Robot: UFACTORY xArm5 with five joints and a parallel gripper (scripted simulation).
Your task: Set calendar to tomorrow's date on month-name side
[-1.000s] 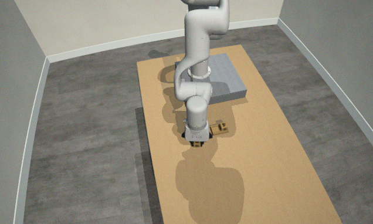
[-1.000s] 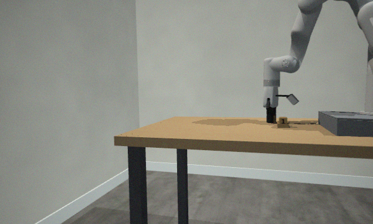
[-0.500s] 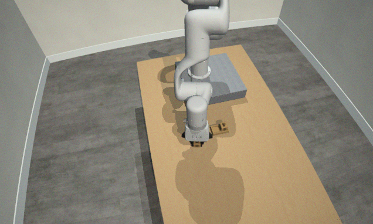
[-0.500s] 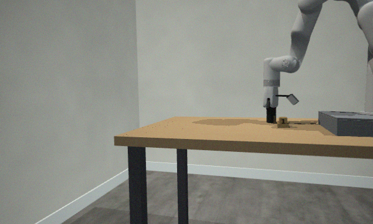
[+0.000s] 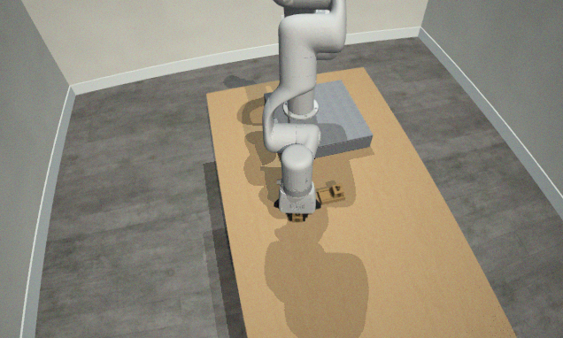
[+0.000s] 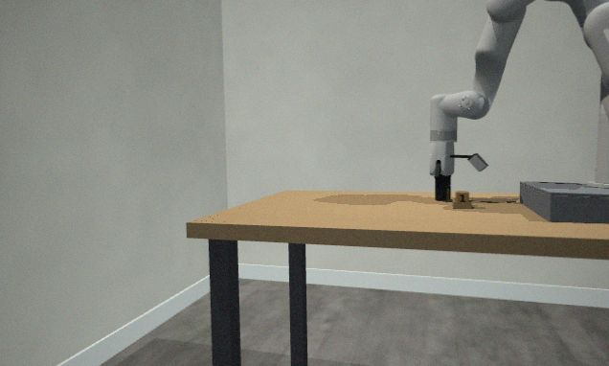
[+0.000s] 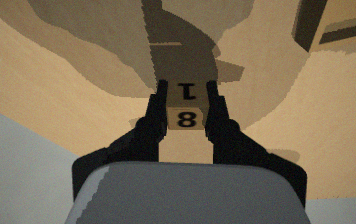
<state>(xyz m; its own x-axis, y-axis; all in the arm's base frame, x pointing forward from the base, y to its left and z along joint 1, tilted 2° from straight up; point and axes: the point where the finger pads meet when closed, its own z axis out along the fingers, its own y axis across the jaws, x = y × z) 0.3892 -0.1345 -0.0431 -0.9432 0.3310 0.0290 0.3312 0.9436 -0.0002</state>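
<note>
While the gripper (image 7: 185, 117) stood clamped on the cube (image 7: 185, 107) near the worktop's middle, we judged it light, rigid, slick-faced, best pinched across opposite flat sides.

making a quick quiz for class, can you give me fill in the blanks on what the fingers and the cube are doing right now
The gripper is shut on a ____.
The cube face nearest the wrist camera shows the digit ____.
The face above it shows the digit ____.
The tray holds ____ cube.

Missing words: cube; 8; 1; one
</note>
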